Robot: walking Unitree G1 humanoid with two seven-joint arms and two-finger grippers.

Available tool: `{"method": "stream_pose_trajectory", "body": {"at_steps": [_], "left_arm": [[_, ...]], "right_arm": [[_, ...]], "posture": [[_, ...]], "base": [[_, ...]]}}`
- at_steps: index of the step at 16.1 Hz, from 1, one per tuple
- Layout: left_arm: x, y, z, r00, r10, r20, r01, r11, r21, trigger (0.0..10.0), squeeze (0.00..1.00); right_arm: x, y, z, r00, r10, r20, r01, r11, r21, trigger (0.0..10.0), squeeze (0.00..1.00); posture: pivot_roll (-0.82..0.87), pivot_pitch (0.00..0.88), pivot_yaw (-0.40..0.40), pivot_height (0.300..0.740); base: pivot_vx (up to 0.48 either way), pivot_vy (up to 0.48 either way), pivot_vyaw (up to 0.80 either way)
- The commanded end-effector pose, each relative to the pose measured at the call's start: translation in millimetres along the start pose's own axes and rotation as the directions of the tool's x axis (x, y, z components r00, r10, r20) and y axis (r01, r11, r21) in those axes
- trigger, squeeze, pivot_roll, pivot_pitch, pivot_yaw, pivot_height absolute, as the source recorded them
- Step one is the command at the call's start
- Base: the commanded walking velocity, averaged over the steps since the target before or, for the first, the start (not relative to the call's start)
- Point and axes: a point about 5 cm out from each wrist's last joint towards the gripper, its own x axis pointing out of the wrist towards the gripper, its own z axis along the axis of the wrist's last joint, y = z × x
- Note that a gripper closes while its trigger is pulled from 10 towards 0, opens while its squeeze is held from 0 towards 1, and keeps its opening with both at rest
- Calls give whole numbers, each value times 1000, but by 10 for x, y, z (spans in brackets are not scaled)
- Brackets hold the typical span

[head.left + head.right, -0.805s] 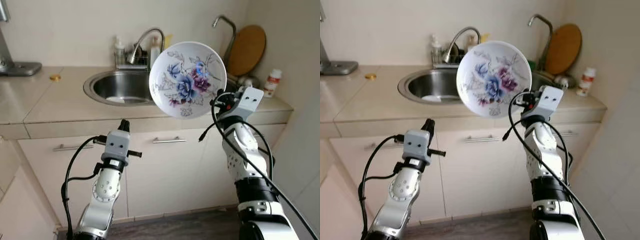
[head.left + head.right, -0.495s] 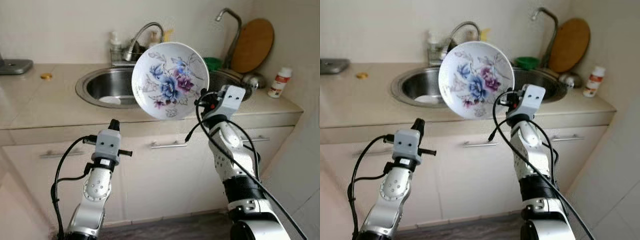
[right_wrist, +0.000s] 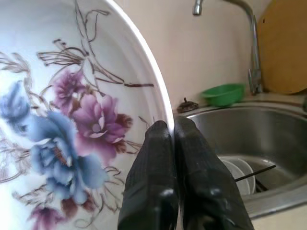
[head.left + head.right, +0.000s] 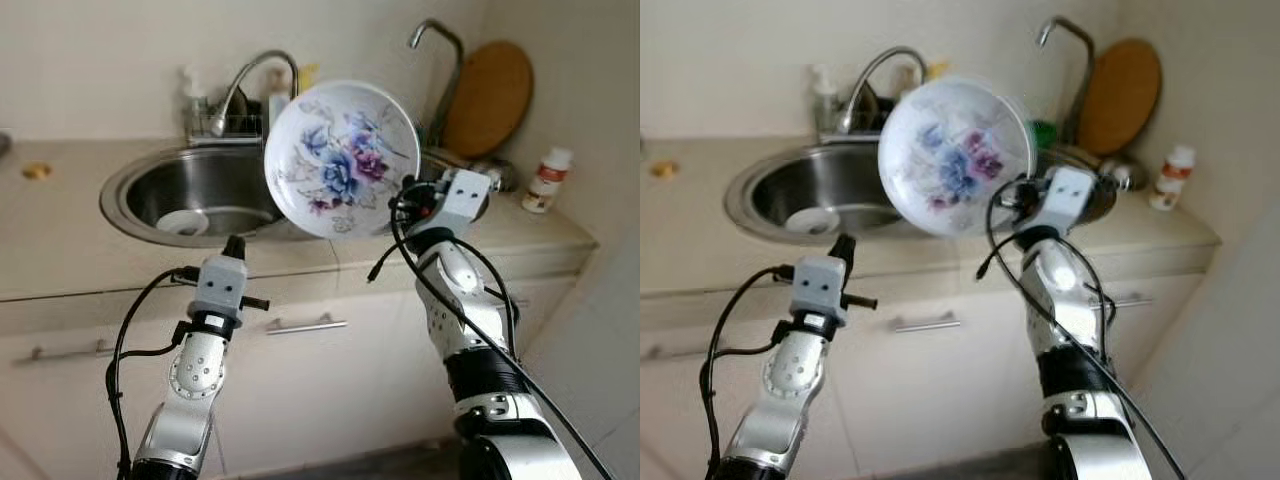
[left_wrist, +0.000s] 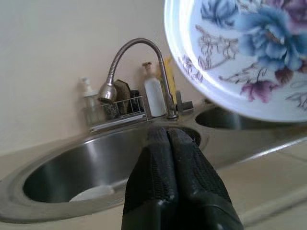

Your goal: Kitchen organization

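A white plate (image 4: 342,158) painted with blue and purple flowers stands upright on edge in the air over the counter's front edge, its face toward me. My right gripper (image 3: 171,128) is shut on the plate's rim, pinching it at the lower right side (image 4: 408,192). My left gripper (image 5: 168,134) is shut with nothing in it. It points at the counter edge (image 4: 234,245), below and left of the plate, with the left sink (image 4: 115,205) beyond it.
A small white dish (image 4: 182,221) lies in the left sink under a curved faucet (image 4: 250,75). The right sink (image 3: 288,120) holds dishes, with a green bowl (image 3: 223,93) behind. A round wooden board (image 4: 490,95) leans on the wall beside a white bottle (image 4: 545,180). Cabinet doors with a handle (image 4: 305,325) stand below.
The whole picture has shifted, so the camera moved along and toward the counter. The plate stays pinched in the right gripper, and the left gripper stays shut in the same pose.
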Motion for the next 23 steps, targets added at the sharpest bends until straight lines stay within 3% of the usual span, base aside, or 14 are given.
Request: {"method": "stream_pose_trajectory", "body": {"at_steps": [1, 13, 21, 23], "left_arm": [[6, -80, 25, 1000, -19, 7, 19, 1000, -13, 10000, 0], [1, -118, 25, 999, -40, 1, 40, 999, -22, 10000, 0], [-15, -169, 28, 998, -60, 1, 60, 997, -40, 10000, 0], [-14, -168, 28, 998, -60, 1, 60, 997, -39, 10000, 0]], "right_arm": [[27, -126, 123, 998, -45, 47, 45, 999, -4, 10000, 0], [54, -161, 59, 998, -64, 20, 65, 996, -53, 10000, 0], [74, -137, -10, 998, -61, -10, 59, 991, -119, 10000, 0], [92, -140, -44, 997, -75, -25, 70, 986, -154, 10000, 0]], "posture": [[66, 0, -65, 740], [68, 0, -62, 740], [71, 0, -65, 740], [74, 0, -68, 740]], "base": [[364, 0, 0], [341, 0, 0], [0, 0, 0], [0, 0, 800]]}}
